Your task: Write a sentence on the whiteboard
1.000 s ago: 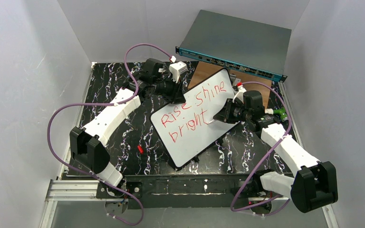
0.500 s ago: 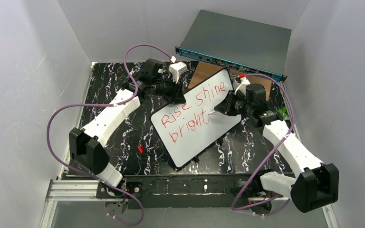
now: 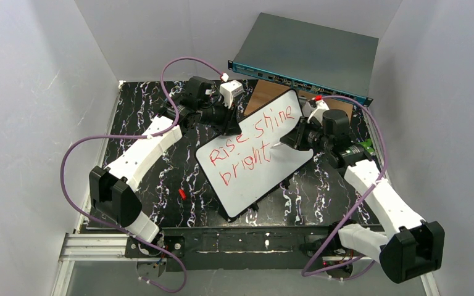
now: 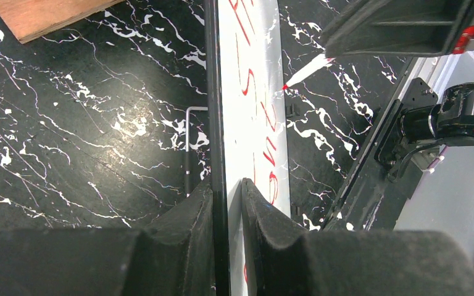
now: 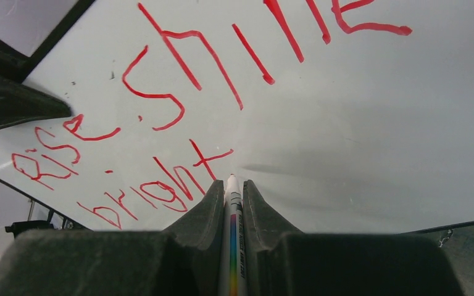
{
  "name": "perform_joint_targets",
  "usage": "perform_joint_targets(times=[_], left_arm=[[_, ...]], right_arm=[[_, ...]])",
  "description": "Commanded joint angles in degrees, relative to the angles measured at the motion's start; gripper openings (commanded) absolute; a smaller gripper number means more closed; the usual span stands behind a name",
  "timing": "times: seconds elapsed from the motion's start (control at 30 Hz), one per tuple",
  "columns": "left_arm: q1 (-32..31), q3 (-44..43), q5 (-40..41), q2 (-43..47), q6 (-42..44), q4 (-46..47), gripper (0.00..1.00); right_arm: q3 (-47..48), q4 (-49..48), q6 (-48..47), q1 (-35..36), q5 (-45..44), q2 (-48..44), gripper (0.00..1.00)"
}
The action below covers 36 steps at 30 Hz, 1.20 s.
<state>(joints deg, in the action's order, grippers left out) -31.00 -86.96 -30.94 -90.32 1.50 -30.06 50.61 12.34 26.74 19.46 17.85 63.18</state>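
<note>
**Two robot arms at a whiteboard reading "Rise shine bright"**

A glossy white whiteboard (image 3: 256, 179) with rounded corners and a thin dark edge sits at the middle of a black, white-veined desk (image 3: 154, 179). Seen from above, it is turned on a diagonal. The sentence (image 3: 253, 143) is written on it in red marker in two lines, "Rise shine" above and "bright" below.

The left fingers (image 4: 256, 213) are at the board's far-left edge. They are pressed together on that edge, one finger on the written face and one on the back. The left wrist camera looks along the board edge-on.

The right fingers (image 5: 207, 209) are over the board's right side, pinching a white marker (image 5: 232, 246) with a rainbow stripe. The marker points at the board, and its red tip sits just right of the "t" that ends "bright". The pictures do not show whether the tip touches the surface.

Behind the board, a grey metal box (image 3: 308, 55) with a teal front leans against the back wall. A brown wooden panel (image 3: 260, 94) lies between the box and the board. A small red object (image 3: 182, 193) lies on the desk left of the board's near end. A thin L-shaped metal rod (image 4: 187, 148) lies on the desk just beside the board, on its back side.
</note>
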Motion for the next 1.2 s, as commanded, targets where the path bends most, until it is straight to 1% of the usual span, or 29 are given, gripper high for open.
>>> perform_joint_targets(times=[0.0,0.23,0.77,0.87,0.97,1.17], left_arm=[[-0.6,0.4,-0.6,2.9,2.4,-0.8,0.00],[-0.6,0.2,-0.8,2.9,2.3,-0.7,0.00],[-0.6,1.8,-0.9,3.9,2.2,-0.4,0.00],[-0.7,2.1,-0.9,4.1,2.1,-0.3,0.00],[-0.6,2.3,-1.0,4.2,2.0,-0.3,0.00],[-0.6,2.3,-1.0,4.3,1.9,-0.2,0.00]], right_arm=[[1.2,0.8,-0.8,-0.3,-1.4,-4.9,0.01],[-0.7,3.0,-1.1,-0.4,-3.9,-8.6,0.01],[-3.0,9.0,-1.5,-0.4,-5.8,-15.2,0.01],[-4.7,8.0,-0.3,-0.3,-6.5,-16.4,0.01],[-6.6,4.6,1.6,-0.3,-5.8,-16.4,0.01],[-7.3,-0.2,3.5,-0.3,-4.9,-12.9,0.01]])
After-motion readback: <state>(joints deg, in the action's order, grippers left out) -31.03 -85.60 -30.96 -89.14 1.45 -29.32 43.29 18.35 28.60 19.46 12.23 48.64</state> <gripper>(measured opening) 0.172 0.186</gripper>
